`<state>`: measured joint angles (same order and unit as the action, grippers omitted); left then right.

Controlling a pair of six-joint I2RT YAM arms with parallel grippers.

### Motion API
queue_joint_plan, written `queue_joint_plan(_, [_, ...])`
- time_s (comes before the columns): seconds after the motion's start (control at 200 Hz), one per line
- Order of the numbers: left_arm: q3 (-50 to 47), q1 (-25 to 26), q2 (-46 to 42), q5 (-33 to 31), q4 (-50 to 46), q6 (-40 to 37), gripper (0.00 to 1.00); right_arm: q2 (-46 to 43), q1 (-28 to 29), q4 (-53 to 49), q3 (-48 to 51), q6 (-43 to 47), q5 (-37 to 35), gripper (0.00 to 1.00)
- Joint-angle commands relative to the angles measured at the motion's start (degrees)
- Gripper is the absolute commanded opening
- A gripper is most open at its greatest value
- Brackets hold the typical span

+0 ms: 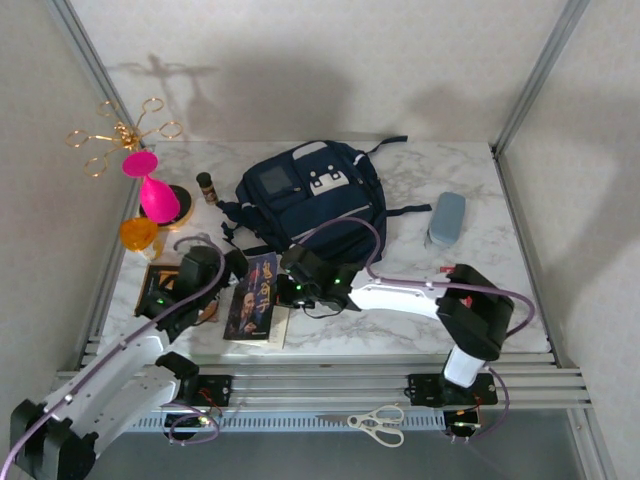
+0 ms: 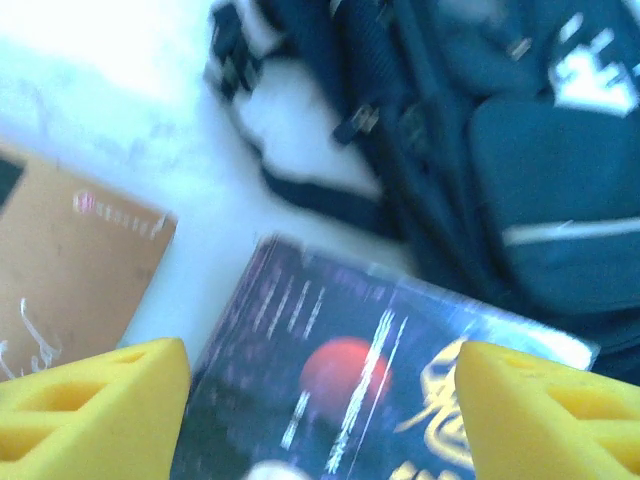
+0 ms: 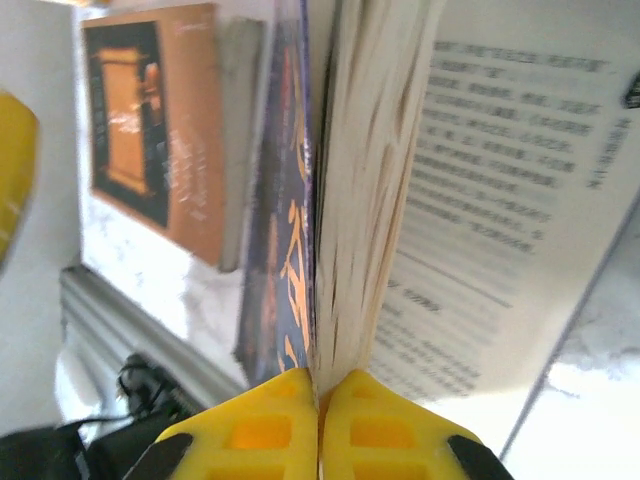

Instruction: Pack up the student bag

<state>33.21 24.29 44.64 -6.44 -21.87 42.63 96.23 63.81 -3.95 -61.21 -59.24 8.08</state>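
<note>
The large navy blue fabric student bag [image 1: 310,200] with grey-white patches is lying flat towards the middle back of the white marble-patterned table [image 1: 420,180], its dark shoulder straps trailing out to the right. In the left wrist view the bag [image 2: 540,200] is filling the upper right. Just in front of its near left corner a dark-covered paperback book [image 1: 250,295] with gold lettering is held tilted above the table. The right gripper [image 1: 298,288] is reaching in at the book's right edge. In the right wrist view its yellow fingertips [image 3: 260,430] are pressing tightly together, the right gripper [image 3: 318,425] pinching the edge of the book [image 3: 360,200] where the fanned pages meet the seam, with a printed page showing to the right. The left gripper [image 1: 232,265] is hovering at the book's left side. Its two yellow fingertips [image 2: 90,400] are standing wide apart, so the left gripper [image 2: 320,420] is holding nothing while looking down on the book's cover [image 2: 350,370]. A brown-orange book [image 2: 70,260] is lying just to the left. Further out, a grey-blue pencil case [image 1: 446,218] is resting right of the bag, and white-handled scissors [image 1: 378,422] are lying by the near rail.
</note>
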Motion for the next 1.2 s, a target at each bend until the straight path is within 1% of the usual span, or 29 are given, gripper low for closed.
queue_joint_plan(0.0, [6.0, -2.1, -1.2, 1.9, -7.4, -2.4, 0.75, -7.3, 0.3, 3.5, 0.3, 4.4, 1.5, 0.00])
queue_joint_plan(0.14, [13.5, -3.0, -1.9, 4.5, -10.1, -3.3, 0.79, -13.1, -1.0, -0.1, -0.5, 6.7, 1.8, 0.00])
queue_joint_plan(0.23, [17.7, -3.4, -1.5, 7.0, -10.6, -4.4, 0.84, -17.9, -2.7, 0.8, 0.1, 7.7, 3.6, 0.00])
queue_joint_plan(0.33, [21.9, -3.7, 0.2, 10.9, -11.5, -6.0, 0.88, -21.3, -5.7, -2.9, -2.4, 10.0, 6.5, 0.00])
queue_joint_plan(0.401, [23.9, -3.7, 1.1, 12.9, -11.7, -6.9, 0.89, -23.8, -8.8, -4.4, -2.7, 11.7, 7.8, 0.00])
queue_joint_plan(0.436, [24.2, -3.8, 1.3, 14.1, -11.3, -6.9, 0.89, -24.8, -10.6, -4.7, -2.7, 12.4, 9.3, 0.00])
queue_joint_plan(0.471, [23.9, -3.8, 1.4, 16.7, -9.7, -6.9, 0.89, -25.7, -12.7, -4.8, -2.7, 12.9, 11.6, 0.00])
queue_joint_plan(0.596, [20.1, -3.7, 2.8, 30.7, 0.4, -4.0, 0.90, -27.7, -19.7, -2.7, -2.8, 13.7, 20.5, 0.00])
queue_joint_plan(0.626, [19.5, -3.7, 3.7, 33.1, 2.3, -3.5, 0.90, -27.8, -21.1, -2.5, -2.9, 14.0, 22.5, 0.00])
queue_joint_plan(0.676, [19.2, -3.7, 5.2, 34.1, 3.6, -3.6, 0.90, -28.0, -23.4, -3.1, -3.6, 14.6, 25.1, 0.00])
queue_joint_plan(0.786, [19.4, -3.7, 7.9, 32.8, 4.3, -5.5, 0.92, -28.3, -28.1, -3.4, -4.1, 15.2, 29.9, 0.00])
queue_joint_plan(0.921, [17.5, -3.3, 11.8, 38.8, 10.4, -3.9, 0.91, -28.0, -31.3, -0.8, -3.8, 14.1, 35.7, 0.00])
queue_joint_plan(0.986, [16.4, -2.9, 12.8, 40.4, 13.3, -2.5, 0.88, -27.9, -32.3, 0.7, -3.6, 13.3, 37.5, 0.00])
queue_joint_plan(1.056, [15.0, -2.1, 13.6, 44.1, 18.7, 0.1, 0.83, -27.5, -33.2, 1.8, -3.2, 12.7, 38.7, 0.00])
queue_joint_plan(1.106, [14.6, -1.1, 14.0, 45.3, 21.7, 1.3, 0.76, -27.1, -33.9, 2.3, -2.9, 12.6, 39.4, 0.00])
queue_joint_plan(1.197, [15.2, 0.3, 14.4, 45.2, 23.0, 1.6, 0.64, -26.5, -35.5, 2.4, -2.4, 12.9, 40.4, 0.00])
